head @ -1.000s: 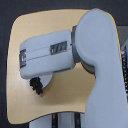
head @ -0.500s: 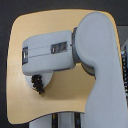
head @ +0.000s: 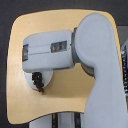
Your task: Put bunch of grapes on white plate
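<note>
Jaws of the gripper [head: 38,85], dark and mostly hidden under the bulky grey arm, appear clenched on the bunch of grapes [head: 39,89] over the white plate [head: 49,76] on the desk [head: 60,100]; releasing low and centred looks wisest.

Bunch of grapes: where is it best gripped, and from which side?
The bunch of grapes shows only partly, dark and elongated, at the white plate rim, under the forearm. Probably come from above, jaws closing across its narrow width; its stem end is hidden.
</note>
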Robot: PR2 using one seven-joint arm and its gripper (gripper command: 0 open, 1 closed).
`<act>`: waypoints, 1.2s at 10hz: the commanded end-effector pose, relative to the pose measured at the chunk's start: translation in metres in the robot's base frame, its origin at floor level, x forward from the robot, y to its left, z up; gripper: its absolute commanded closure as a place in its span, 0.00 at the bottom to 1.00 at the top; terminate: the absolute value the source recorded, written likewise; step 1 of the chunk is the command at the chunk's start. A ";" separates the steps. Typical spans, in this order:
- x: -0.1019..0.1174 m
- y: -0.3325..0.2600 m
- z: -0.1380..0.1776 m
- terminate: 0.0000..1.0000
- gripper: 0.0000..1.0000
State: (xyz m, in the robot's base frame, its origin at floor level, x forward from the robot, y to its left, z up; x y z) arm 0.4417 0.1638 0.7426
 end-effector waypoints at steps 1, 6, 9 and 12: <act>0.009 0.002 0.006 0.00 1.00; 0.015 -0.004 0.013 0.00 1.00; 0.019 -0.008 0.031 0.00 0.00; 0.023 -0.006 0.062 0.00 0.00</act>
State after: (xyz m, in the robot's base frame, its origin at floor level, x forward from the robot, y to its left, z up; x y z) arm 0.4590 0.1582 0.7649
